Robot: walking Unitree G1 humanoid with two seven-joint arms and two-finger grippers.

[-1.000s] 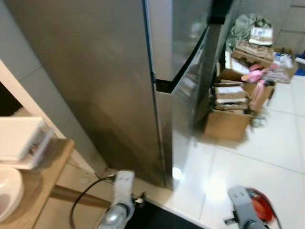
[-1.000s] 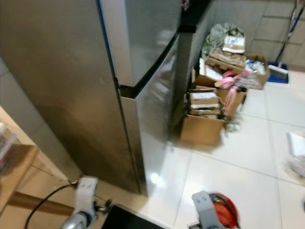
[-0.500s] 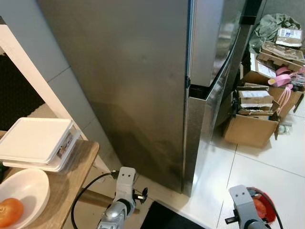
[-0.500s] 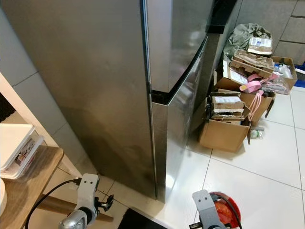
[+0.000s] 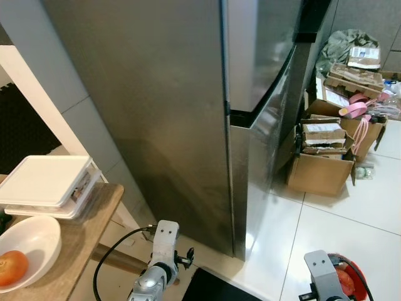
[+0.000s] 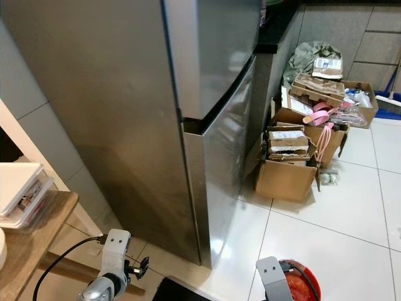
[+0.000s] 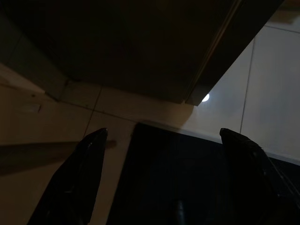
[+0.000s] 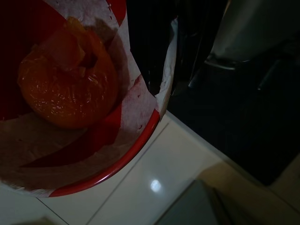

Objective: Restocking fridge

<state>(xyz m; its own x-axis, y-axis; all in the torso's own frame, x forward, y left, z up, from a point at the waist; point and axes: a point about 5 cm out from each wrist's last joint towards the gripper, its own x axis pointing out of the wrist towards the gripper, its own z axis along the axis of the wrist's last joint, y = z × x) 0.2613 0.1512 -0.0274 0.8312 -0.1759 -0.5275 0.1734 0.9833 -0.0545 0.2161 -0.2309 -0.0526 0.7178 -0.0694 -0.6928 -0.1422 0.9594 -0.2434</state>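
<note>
A tall stainless-steel fridge (image 5: 188, 113) stands upright with both doors shut, filling the upper centre of the frame.

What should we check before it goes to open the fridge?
1. Fridge doors: both shut, upper and lower door. Not ok for loading; one has to be opened first.
2. Facing: the head views show the fridge's side panel and front corner, not the doors square on. Not ok.
3. Left claw: fingers spread with nothing between them, hanging low over a dark mat. Ok.
4. Right arm: a red-rimmed container with an orange item sits just past the wrist. Whether it is gripped: yes, by the rim.
5. Floor at the doors: white tiles bare; cardboard boxes sit farther along. Ok.
</note>
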